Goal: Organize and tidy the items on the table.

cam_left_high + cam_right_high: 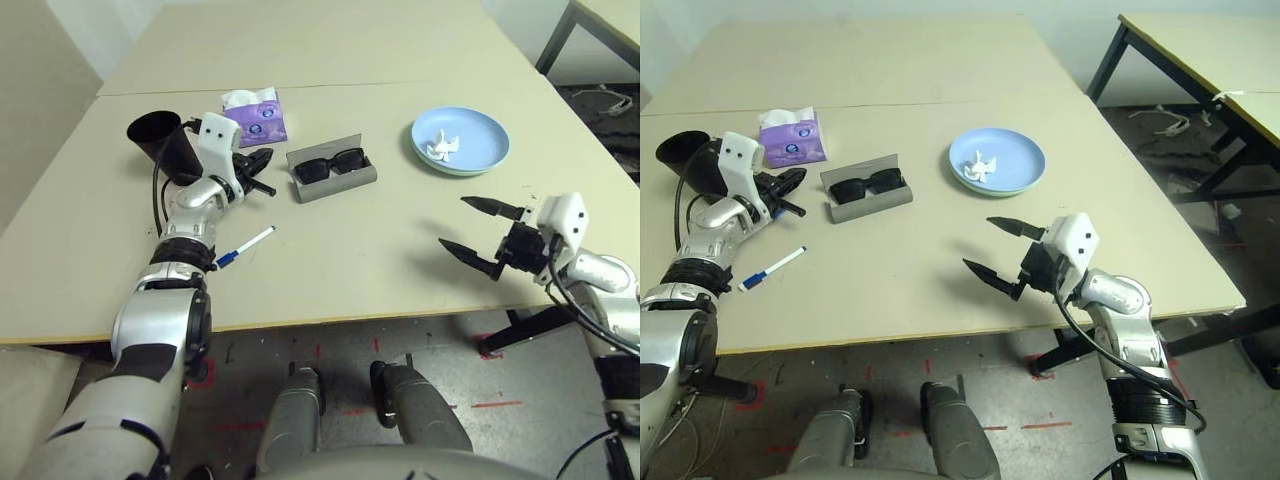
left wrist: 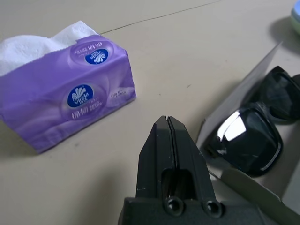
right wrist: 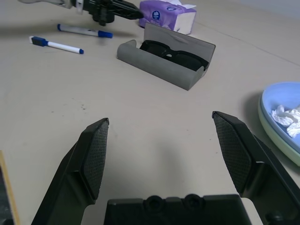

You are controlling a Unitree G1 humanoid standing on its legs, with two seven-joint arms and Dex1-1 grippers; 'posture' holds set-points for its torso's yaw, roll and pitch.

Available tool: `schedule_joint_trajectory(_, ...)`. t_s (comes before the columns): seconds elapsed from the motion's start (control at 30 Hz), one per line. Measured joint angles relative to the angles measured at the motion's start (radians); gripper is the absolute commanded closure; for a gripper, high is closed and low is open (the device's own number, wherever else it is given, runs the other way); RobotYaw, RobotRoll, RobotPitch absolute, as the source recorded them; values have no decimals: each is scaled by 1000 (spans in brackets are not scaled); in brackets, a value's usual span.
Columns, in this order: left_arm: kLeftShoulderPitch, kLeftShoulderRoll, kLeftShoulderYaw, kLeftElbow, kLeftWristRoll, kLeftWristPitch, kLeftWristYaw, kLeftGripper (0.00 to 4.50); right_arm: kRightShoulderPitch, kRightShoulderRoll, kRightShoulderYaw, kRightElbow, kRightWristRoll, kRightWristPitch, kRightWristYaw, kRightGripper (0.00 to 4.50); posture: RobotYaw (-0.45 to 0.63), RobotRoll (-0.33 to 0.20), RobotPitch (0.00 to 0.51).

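Here's the worry: the left gripper hangs with its fingers pressed together on nothing, right above the far marker, and if it drops while shut it could knock that marker rolling. The near marker lies at seven o'clock from the glasses case, loose on the table, and a low sweep of the forearm could send it off the front edge.

The case sits mid-table, lid up, the sunglasses lying inside; closing that lid on a badly seated arm could jam it or pop them out. A careless nudge from the left gripper, close at nine o'clock, could skew the whole thing.

And the cup! It stands at ten o'clock from the case, the left wrist and its black cables crowding it; one snag on the way back and it tips. The tissue box, at eleven, blocks a straight push beyond the fingers.

Over at two o'clock, the blue plate rests on the green plate with the crumpled tissue on top; lift at a tilt and that tissue slides off. The right gripper, at four o'clock, has its fingers spread wide, empty, over bare tabletop.
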Motion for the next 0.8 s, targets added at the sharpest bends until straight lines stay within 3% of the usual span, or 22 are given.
schedule_joint_trajectory(0.33, -2, -16, -17, 36, 46, -25, 25, 4485, 2, 0, 1, -32, 1, 25, -2, 0, -223, 0, 169)
schedule_joint_trajectory(0.8, 77, -23, -77, -27, 79, -158, -213, 4485, 0, -9, -3, -55, 1, 36, -21, 0, -219, 0, 162)
